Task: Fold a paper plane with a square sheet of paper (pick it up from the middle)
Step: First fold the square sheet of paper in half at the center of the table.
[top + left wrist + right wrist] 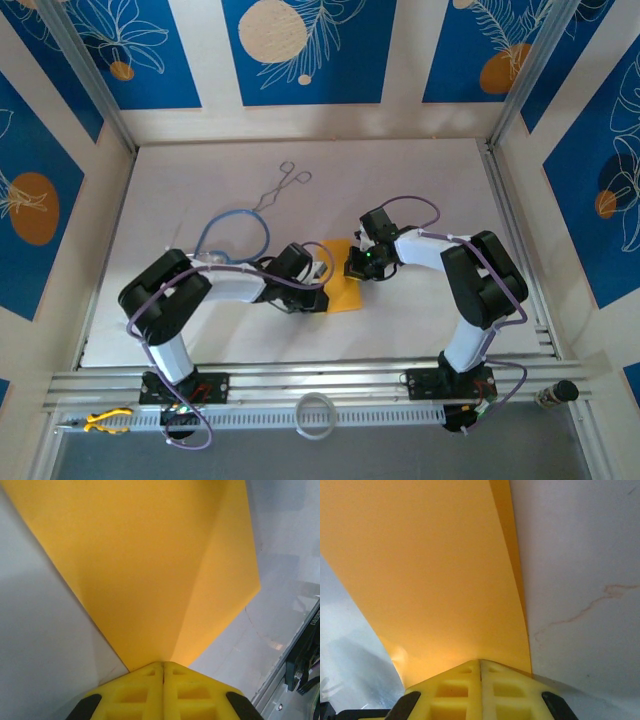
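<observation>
The white table (pixel 420 180) carries the black-and-white left arm (pixel 190 290) and right arm (pixel 470 270), reaching toward each other near its front middle. Between them lies the thin orange-yellow sheet of paper (pixel 345 292) (pixel 150 570) (pixel 430 570), creased along a fold. The left gripper (pixel 320 272) (pixel 163 666) pinches one corner with its jaws closed. The right gripper (pixel 355 266) (pixel 480 662) is clamped on the opposite edge. Slim metal forceps (pixel 285 185) lie well behind.

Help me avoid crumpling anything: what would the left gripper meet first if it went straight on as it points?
The orange sheet of paper: the left gripper has its jaws shut on it, and it spreads straight ahead. Depth beyond is unclear.
</observation>
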Robot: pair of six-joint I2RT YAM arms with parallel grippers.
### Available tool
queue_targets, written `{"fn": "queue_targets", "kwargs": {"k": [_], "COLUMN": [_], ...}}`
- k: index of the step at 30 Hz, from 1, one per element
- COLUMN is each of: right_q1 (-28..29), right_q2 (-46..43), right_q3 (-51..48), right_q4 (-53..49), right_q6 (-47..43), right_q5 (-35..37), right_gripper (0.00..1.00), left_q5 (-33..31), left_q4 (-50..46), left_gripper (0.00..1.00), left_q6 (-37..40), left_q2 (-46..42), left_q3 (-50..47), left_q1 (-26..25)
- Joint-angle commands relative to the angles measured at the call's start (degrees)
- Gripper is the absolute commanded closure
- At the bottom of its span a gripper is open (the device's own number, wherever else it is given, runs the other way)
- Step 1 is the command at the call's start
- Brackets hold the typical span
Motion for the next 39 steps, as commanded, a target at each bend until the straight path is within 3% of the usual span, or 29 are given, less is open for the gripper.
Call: {"fn": "queue_targets", "kwargs": {"k": [1, 14, 18, 25, 31, 39], "right_q1": [-0.4, -0.3, -0.3, -0.3, -0.3, -0.4], "right_q2": [2.8, 3.2, 2.9, 3.0, 3.5, 3.9], "right_q3": [-3.1, -2.6, -2.6, -1.7, -1.2, -0.4], "right_q4": [-8.2, -8.6, -8.3, -8.0, -8.5, -9.4], "right_q6": [-0.5, -1.2, -2.0, -3.1, -4.7, -5.5], "right_q5": [9.1, 9.5, 8.9, 7.2, 6.8, 6.9], "right_gripper": [1.0, 1.0, 1.0, 1.0, 1.0, 1.0], "left_q5": [0.8, -0.6, -1.6, 4.3, 4.8, 3.0], "left_q4": [-8.0, -12.4, -9.8, 0.4, -2.8, -2.6], "left_gripper": [0.92, 0.92, 0.9, 0.9, 0.9, 0.9], "left_q6": [-0.4, 3.7, 2.1, -3.7, -1.7, -0.8], "left_q2": [0.0, -7.4, -9.9, -1.3, 5.8, 10.3], "left_q3": [-3.7, 0.6, 2.4, 8.3, 15.9, 16.6], "left_q1": [-1.3, -1.0, 2.3, 10.7, 11.6, 11.7]}}
